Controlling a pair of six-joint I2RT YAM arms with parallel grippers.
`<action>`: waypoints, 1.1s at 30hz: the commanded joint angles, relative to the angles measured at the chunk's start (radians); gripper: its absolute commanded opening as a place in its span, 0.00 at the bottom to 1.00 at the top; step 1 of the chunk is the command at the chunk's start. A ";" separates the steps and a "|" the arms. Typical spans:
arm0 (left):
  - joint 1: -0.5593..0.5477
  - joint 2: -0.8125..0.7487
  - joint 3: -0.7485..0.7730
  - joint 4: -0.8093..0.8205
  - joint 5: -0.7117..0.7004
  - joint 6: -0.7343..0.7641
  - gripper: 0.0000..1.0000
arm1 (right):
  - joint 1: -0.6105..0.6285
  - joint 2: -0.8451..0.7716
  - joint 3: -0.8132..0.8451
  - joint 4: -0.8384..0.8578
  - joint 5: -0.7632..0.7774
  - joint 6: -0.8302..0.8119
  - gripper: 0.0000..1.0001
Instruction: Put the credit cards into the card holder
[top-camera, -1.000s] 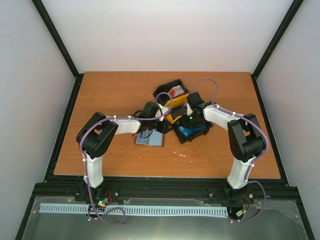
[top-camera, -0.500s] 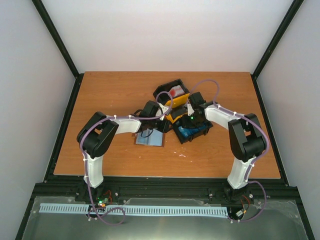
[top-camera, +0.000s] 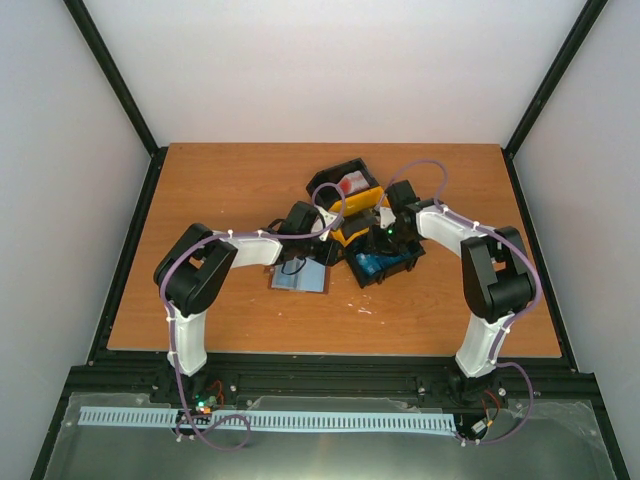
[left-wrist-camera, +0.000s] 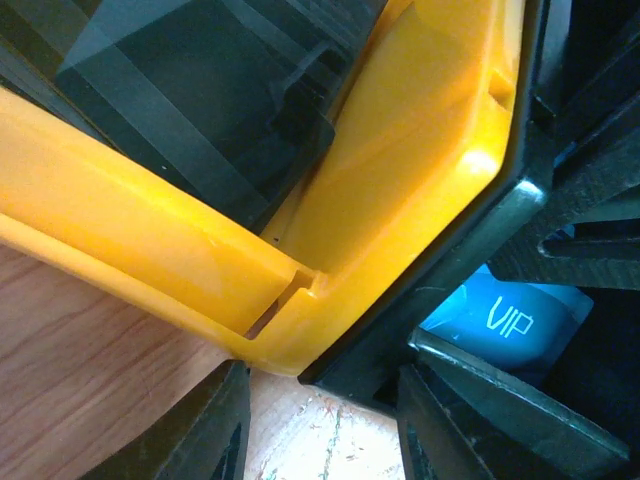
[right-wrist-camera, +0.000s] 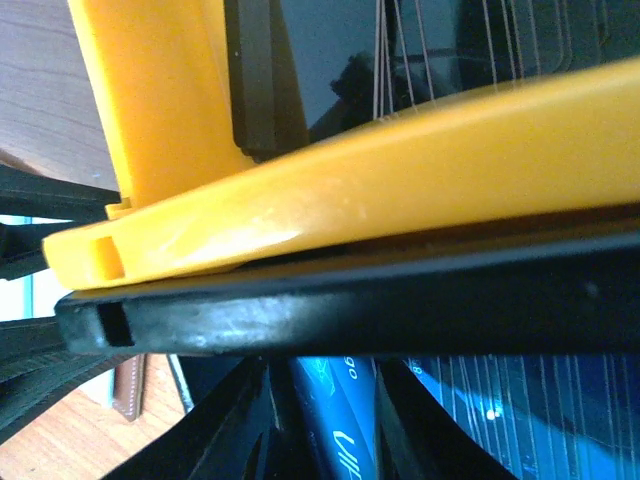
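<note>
Above the table, right gripper straddles blue card.

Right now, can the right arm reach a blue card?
Probably yes: the right end effector is in the near compartment of the tray, a blue card between its fingers, nothing blocking.

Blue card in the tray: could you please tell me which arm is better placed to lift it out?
Right. The right end effector has the blue card between its fingers inside the tray; the left end effector hangs empty over bare table beside the tray's yellow corner.
</note>
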 joint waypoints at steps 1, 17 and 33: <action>-0.007 0.033 0.035 0.012 -0.010 0.010 0.41 | 0.027 -0.011 0.003 -0.063 -0.188 0.018 0.29; -0.007 0.032 0.034 0.012 -0.013 0.008 0.41 | 0.020 -0.014 -0.018 -0.137 -0.202 -0.030 0.30; -0.007 0.028 0.034 0.005 -0.025 0.011 0.42 | 0.053 0.032 0.047 -0.150 0.013 -0.129 0.33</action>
